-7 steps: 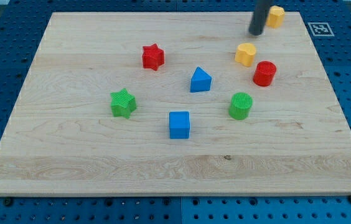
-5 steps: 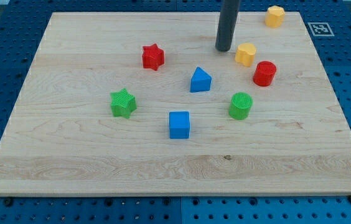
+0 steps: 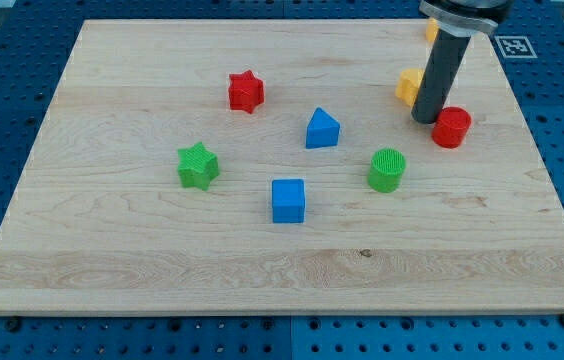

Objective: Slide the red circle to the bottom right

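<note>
The red circle (image 3: 452, 127) is a short red cylinder on the wooden board (image 3: 162, 260), in the right part of the view. My tip (image 3: 425, 119) is the lower end of the dark rod and stands right at the circle's left side, touching or nearly touching it. A yellow block (image 3: 408, 86) sits just behind the rod, partly hidden by it. Another yellow block (image 3: 429, 30) at the view's top right is mostly hidden behind the rod's upper part.
A green circle (image 3: 387, 169) lies below and left of my tip. A blue triangle (image 3: 322, 128), blue cube (image 3: 288, 200), red star (image 3: 246, 91) and green star (image 3: 198, 165) sit toward the middle and left. The board's right edge is near.
My tip swung from the top right to the left, then came back right and down to the red circle's left side. The red circle slid a little right and down.
</note>
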Controlling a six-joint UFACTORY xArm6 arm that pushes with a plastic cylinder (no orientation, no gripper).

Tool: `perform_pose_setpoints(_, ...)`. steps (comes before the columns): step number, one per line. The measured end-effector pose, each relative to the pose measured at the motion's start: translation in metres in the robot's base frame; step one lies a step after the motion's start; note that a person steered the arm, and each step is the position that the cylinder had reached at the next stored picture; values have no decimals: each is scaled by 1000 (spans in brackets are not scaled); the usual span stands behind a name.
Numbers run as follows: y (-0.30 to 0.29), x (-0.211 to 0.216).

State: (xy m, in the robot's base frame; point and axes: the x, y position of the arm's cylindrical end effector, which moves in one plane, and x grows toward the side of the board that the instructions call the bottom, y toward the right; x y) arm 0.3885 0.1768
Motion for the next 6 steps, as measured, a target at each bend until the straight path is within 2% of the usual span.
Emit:
perform_pose_setpoints(3,70,20)
perform_pose_setpoints(6,70,101)
